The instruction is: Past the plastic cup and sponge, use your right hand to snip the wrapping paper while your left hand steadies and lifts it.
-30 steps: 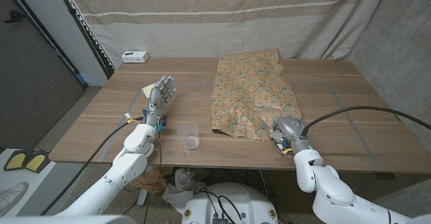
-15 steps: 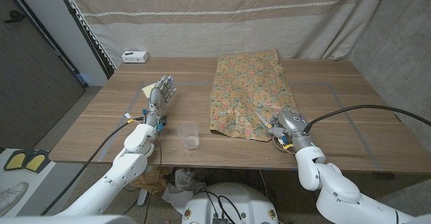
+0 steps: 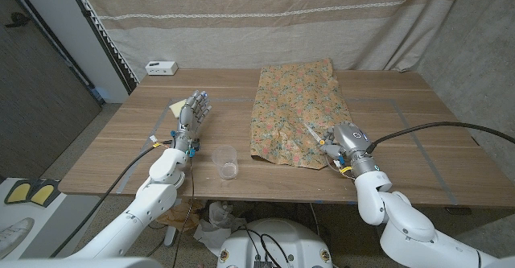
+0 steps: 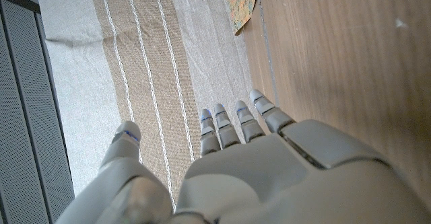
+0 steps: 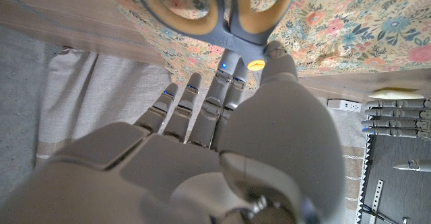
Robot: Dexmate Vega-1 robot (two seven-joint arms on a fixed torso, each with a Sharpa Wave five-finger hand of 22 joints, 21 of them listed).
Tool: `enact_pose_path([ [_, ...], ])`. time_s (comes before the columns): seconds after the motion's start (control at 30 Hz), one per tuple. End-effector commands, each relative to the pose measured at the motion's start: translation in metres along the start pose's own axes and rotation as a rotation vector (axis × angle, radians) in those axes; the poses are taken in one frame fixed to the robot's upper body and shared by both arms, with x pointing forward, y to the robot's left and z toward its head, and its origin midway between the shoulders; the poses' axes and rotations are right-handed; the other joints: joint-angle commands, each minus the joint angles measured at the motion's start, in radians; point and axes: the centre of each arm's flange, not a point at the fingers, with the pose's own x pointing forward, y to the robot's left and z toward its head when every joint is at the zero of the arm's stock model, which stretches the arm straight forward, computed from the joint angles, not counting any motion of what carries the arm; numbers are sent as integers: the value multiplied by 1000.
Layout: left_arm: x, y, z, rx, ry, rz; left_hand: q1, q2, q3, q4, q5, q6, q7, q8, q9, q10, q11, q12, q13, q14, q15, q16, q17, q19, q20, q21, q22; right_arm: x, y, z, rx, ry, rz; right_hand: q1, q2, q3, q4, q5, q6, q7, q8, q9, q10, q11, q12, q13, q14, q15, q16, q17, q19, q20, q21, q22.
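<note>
The wrapping paper [image 3: 299, 111] lies on the bench [image 3: 402, 139] — its near edge under the right hand's fingers [image 3: 328, 146]. The plastic cup [image 3: 227, 162] stands just right of the left hand's fingers [image 3: 195, 107] — nearer the bench's front edge.

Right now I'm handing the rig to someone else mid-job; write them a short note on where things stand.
Right hand holds the scissors over the near right part of the wrapping paper.
Left hand is open, fingers apart, holding nothing, well left of the paper.
Plastic cup stands near the front edge, between the hands. The yellow sponge lies by the left hand.
Done: scissors in hand at the paper.
Left: bring the left hand to steady and lift the paper, then snip. No cut visible yet.
</note>
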Motion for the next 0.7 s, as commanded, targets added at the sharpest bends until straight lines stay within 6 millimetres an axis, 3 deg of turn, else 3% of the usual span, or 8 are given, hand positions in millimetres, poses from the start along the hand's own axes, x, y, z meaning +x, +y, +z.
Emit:
enact_pose_path([
  [0.03,3,0,3,6,-1,-1,9,2,-3,-3,4,1,2,-2,3,0,3,-1,3,-6,-101,3,2,9,-51,-3,3,7,-12,1,11,-29,-55,91,86,5,2,-4,77,-62,3,0,89,-79,6,5,9,-175,5,3,4,1,5,3],
  [0.7,14,-5,11,-5,-15,-15,10,3,-4,-3,3,4,1,-1,2,4,3,0,3,-5,-103,4,2,8,-52,-4,3,21,-19,-4,108,-82,-160,94,83,6,7,-9,79,-60,0,-7,91,-81,6,4,13,-175,7,5,7,1,5,3],
])
